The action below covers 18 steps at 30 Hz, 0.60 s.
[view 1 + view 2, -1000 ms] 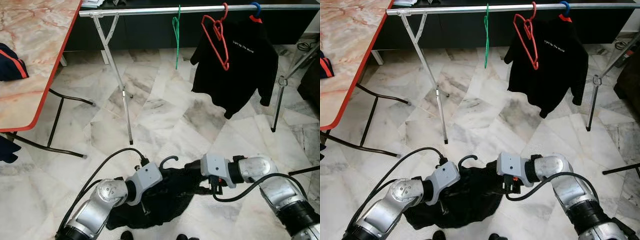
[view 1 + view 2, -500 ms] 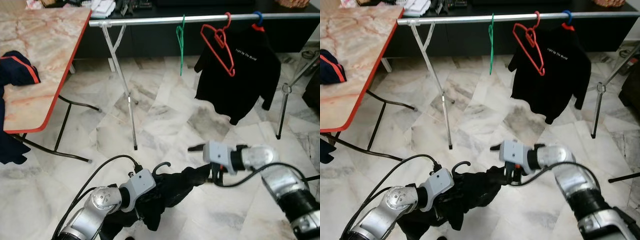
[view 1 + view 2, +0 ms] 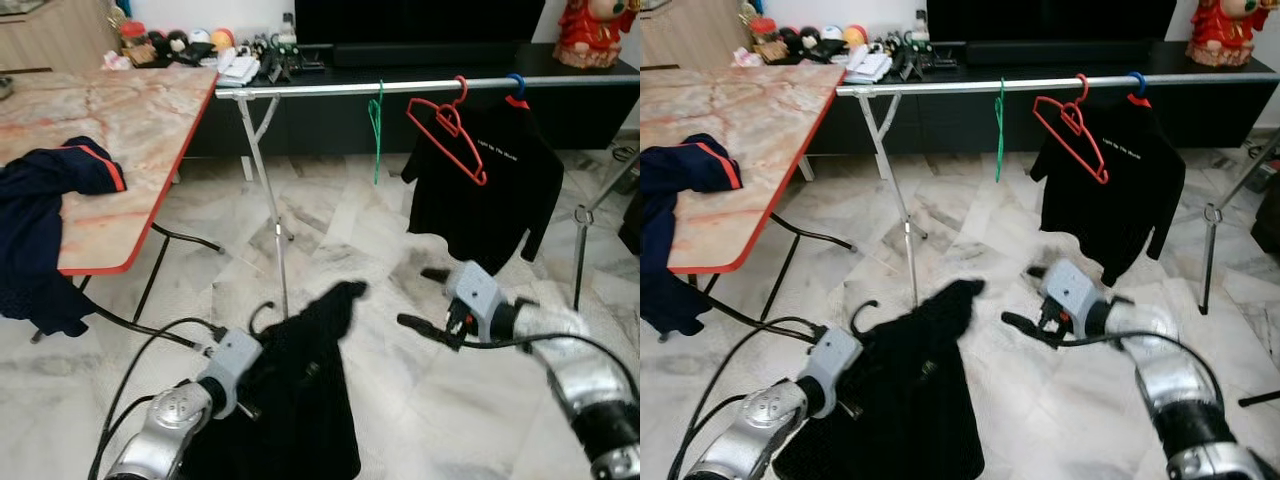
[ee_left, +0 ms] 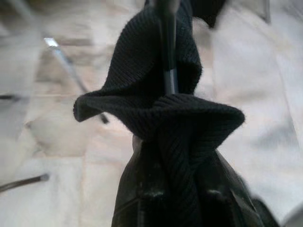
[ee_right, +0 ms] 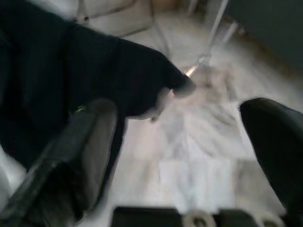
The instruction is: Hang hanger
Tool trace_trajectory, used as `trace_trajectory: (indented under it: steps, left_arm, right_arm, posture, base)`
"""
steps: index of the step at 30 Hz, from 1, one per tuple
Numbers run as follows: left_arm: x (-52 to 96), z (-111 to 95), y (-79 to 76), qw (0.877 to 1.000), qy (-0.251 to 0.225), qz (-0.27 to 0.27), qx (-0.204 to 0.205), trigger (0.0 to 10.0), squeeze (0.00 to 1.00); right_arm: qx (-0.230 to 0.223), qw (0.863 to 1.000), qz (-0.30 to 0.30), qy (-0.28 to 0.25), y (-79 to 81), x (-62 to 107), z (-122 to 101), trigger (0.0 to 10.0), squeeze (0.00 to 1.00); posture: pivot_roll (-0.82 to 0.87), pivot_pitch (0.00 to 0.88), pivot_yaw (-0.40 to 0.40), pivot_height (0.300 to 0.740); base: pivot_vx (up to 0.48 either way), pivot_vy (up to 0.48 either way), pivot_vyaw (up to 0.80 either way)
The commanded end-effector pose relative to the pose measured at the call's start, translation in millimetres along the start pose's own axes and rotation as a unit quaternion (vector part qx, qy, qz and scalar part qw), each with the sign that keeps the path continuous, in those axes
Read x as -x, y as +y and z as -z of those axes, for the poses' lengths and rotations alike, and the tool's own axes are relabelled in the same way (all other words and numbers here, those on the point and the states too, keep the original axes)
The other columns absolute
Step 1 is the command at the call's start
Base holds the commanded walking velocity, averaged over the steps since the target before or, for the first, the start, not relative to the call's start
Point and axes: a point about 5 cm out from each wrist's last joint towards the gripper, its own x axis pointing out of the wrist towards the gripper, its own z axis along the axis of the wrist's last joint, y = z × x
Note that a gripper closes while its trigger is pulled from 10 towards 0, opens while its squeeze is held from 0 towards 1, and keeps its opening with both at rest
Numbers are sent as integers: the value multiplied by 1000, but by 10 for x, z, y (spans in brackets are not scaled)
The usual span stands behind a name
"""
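Observation:
My left gripper (image 3: 258, 358) is shut on a black hanger whose hook (image 3: 262, 314) curls up just above it. A black garment (image 3: 300, 400) hangs from that hanger, one sleeve tip (image 3: 345, 292) sticking up to the right. In the left wrist view the black knit collar (image 4: 161, 118) bunches around the hanger's stem (image 4: 166, 52). My right gripper (image 3: 426, 298) is open, to the right of the sleeve and apart from it. The steel rail (image 3: 330, 89) runs across the back, above both grippers.
On the rail hang a green hanger (image 3: 376, 120), a red hanger (image 3: 450, 125) and a black T-shirt (image 3: 490, 190) on a blue hanger. A marble-topped table (image 3: 130, 130) with a navy garment (image 3: 40, 230) stands left. The rail's leg (image 3: 272, 215) rises just behind my left gripper.
The camera has tilted up. My left gripper still holds the hanger, and the garment hangs from it. My right gripper has come away from the garment and stands open.

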Motion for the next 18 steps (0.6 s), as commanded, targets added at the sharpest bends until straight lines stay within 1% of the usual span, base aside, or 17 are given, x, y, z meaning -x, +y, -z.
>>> trace_trajectory:
  steps: [1, 2, 3, 5, 6, 7, 8, 9, 10, 11, 12, 13, 14, 16, 17, 18]
  left_arm:
    - [77, 83, 46, 999, -16, -34, 34, 10000, 0]
    - [116, 152, 51, 998, -14, -49, 45, 10000, 0]
    - [144, 202, 53, 997, -12, -59, 53, 10000, 0]
    - [254, 369, 54, 993, -5, -85, 77, 10000, 0]
    - [254, 369, 54, 993, -5, -85, 77, 10000, 0]
    - [317, 446, 63, 992, 2, -98, 83, 10000, 0]
    - [317, 446, 63, 992, 2, -98, 83, 10000, 0]
    - [377, 519, 70, 990, 9, -109, 85, 10000, 0]
    - [432, 584, 70, 989, 16, -118, 86, 10000, 0]
    - [432, 584, 70, 989, 16, -118, 86, 10000, 0]
    - [496, 639, 72, 988, 22, -126, 90, 10000, 0]
    - [559, 680, 70, 986, 23, -136, 97, 10000, 0]
    - [601, 702, 69, 984, 24, -143, 102, 10000, 0]
    - [601, 702, 69, 984, 24, -143, 102, 10000, 0]
    - [636, 709, 58, 984, 22, -145, 102, 10000, 0]
    - [689, 731, 18, 982, 21, -154, 112, 10000, 0]
  right_arm:
    - [-88, 993, 71, 46, 131, 51, 444, 10000, 0]
    - [-128, 984, 99, 78, 227, 78, 655, 10000, 0]
    - [-154, 976, 117, 101, 304, 104, 795, 10000, 0]
    - [-211, 950, 162, 162, 582, 211, 1168, 10000, 0]
    - [-211, 950, 162, 162, 582, 211, 1168, 10000, 0]
    - [-232, 938, 180, 186, 720, 271, 1312, 10000, 0]
    - [-232, 938, 180, 186, 720, 271, 1312, 10000, 0]
    - [-257, 923, 200, 206, 846, 330, 1435, 10000, 0]
    - [-282, 908, 214, 222, 955, 386, 1532, 10000, 0]
    - [-282, 908, 214, 222, 955, 386, 1532, 10000, 0]
    - [-305, 893, 225, 242, 1090, 447, 1634, 10000, 0]
    - [-331, 875, 236, 263, 1236, 507, 1730, 10000, 0]
    - [-346, 863, 243, 277, 1333, 544, 1785, 10000, 0]
    - [-346, 863, 243, 277, 1333, 544, 1785, 10000, 0]
    - [-363, 850, 255, 285, 1404, 575, 1827, 10000, 0]
    - [-381, 832, 272, 296, 1483, 623, 1879, 10000, 0]
  posture:
    - [-75, 76, 60, 740]
    - [-73, 67, 63, 740]
    - [-73, 64, 64, 740]
    - [-67, 28, 66, 740]
    - [-67, 28, 66, 740]
    - [-64, 19, 67, 740]
    - [-64, 19, 67, 740]
    - [-55, 0, 71, 740]
    - [-43, 0, 78, 740]
    - [-43, 0, 78, 740]
    - [-43, 0, 84, 740]
    - [-40, 0, 94, 740]
    - [-38, 0, 96, 740]
    - [-38, 0, 96, 740]
    - [-35, 0, 99, 740]
    - [-26, 9, 82, 740]
  base:
    - [0, 0, 0]
    - [0, 0, 0]
    - [0, 0, 0]
    - [0, 0, 0]
    - [0, 0, 0]
    - [0, 0, 0]
    - [0, 0, 0]
    - [0, 0, 0]
    - [0, 0, 0]
    - [0, 0, 0]
    - [0, 0, 0]
    - [0, 0, 0]
    - [0, 0, 0]
    - [0, 0, 0]
    - [0, 0, 0]
    - [0, 0, 0]
